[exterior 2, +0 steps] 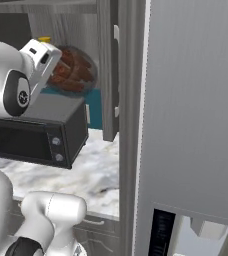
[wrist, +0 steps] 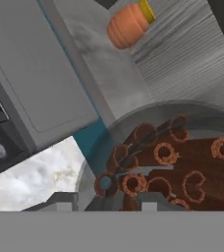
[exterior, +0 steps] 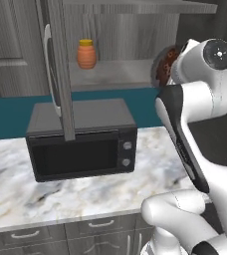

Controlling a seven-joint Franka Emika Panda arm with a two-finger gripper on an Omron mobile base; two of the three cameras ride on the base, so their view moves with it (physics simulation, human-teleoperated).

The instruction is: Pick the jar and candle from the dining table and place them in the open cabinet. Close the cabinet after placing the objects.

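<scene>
The jar (exterior 2: 75, 70), round clear glass packed with reddish-brown sticks, hangs in the air in front of the open cabinet's grey shelf (exterior: 113, 74), above the microwave's right end. My gripper (wrist: 104, 201) is shut on the jar (wrist: 173, 162), whose rim and stick ends crowd the hand view just past the fingertips. From the left base view the jar (exterior: 163, 63) peeks out behind my forearm. The cabinet door (exterior: 60, 64) stands swung open, edge-on, with its silver bar handle (exterior: 48, 64). The candle and the dining table are out of view.
A small orange bottle (exterior: 86, 54) stands on the shelf's left part, also the orange bottle (wrist: 128, 24). A black microwave (exterior: 80, 139) sits on the marble counter (exterior: 16, 189) under the cabinet. A tall grey panel (exterior 2: 191, 100) walls off the right.
</scene>
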